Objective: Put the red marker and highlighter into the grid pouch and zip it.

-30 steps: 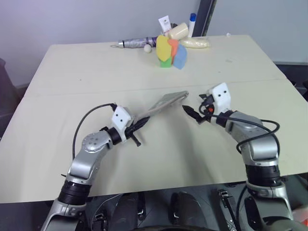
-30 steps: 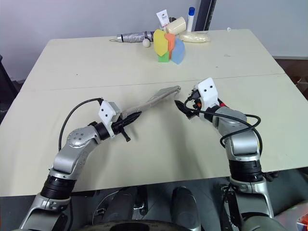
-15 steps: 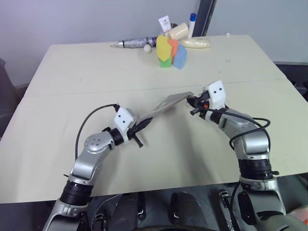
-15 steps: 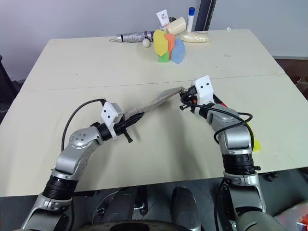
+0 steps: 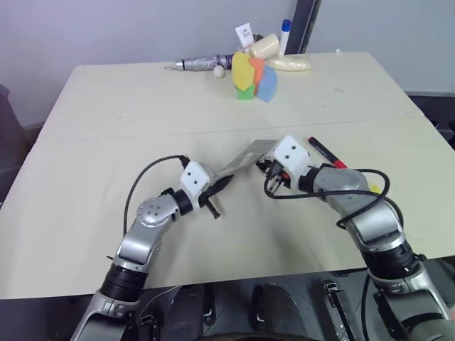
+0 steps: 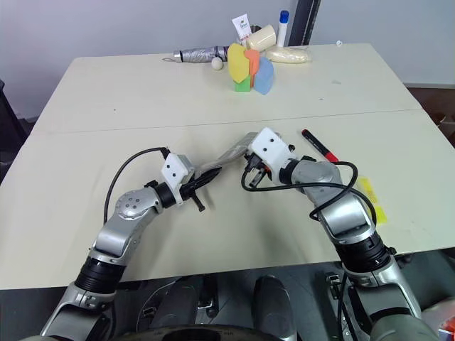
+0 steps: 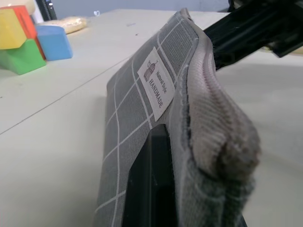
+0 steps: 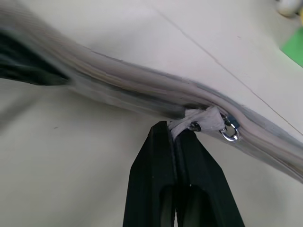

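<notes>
You have the grid pouch [image 7: 142,123] lifted off the surface [image 5: 128,106] between both arms, your left hand [image 5: 217,186] clamped on its near end and your right hand [image 8: 177,137] pinched shut on the pale zipper pull [image 8: 201,119], while the red marker [image 5: 325,153] and highlighter [image 6: 370,199] lie on the surface to the right.

Beige table [image 6: 142,99] (red marker [image 6: 318,144], highlighter [image 6: 370,199])

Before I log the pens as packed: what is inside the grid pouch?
Its inside is hidden; the grid pouch shows only fabric and zipper. The red marker and highlighter lie outside on the table. The left gripper and right gripper hold it.
</notes>
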Action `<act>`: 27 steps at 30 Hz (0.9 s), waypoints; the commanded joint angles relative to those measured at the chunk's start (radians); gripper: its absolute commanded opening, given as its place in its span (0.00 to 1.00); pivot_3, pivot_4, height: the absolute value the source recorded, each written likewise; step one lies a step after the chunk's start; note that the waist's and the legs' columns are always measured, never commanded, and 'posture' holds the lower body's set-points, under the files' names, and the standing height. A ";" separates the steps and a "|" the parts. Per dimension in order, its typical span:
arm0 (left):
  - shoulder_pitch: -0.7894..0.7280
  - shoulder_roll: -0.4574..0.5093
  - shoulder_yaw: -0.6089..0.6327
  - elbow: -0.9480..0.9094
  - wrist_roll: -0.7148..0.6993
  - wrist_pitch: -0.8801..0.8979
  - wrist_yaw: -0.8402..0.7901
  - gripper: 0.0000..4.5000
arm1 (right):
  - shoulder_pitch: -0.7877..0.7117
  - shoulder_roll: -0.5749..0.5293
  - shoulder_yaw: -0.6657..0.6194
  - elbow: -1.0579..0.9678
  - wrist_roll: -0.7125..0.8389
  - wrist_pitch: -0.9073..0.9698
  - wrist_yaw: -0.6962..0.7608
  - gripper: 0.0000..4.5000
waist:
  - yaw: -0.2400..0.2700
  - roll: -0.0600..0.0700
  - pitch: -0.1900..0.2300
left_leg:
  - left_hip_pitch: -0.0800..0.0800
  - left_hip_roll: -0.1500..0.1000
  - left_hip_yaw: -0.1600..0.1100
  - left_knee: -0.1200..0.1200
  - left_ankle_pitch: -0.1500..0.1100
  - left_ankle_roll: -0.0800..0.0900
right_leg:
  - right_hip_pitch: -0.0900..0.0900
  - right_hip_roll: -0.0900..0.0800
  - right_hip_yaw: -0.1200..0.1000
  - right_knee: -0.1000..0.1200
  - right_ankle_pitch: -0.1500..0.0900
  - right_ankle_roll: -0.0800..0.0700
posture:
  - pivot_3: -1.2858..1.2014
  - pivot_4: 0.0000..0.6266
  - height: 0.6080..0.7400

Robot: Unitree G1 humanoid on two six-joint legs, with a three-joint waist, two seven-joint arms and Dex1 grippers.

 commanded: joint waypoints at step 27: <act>-0.155 -0.140 -0.014 0.226 0.115 -0.147 0.118 0.00 | 0.076 -0.122 -0.190 -0.157 0.058 0.127 0.035 0.89 | 0.020 -0.001 0.001 | -0.002 -0.001 -0.006 0.009 -0.004 0.006 | 0.006 -0.002 -0.005 -0.002 0.000 0.000 | 0.52 0.24 1.00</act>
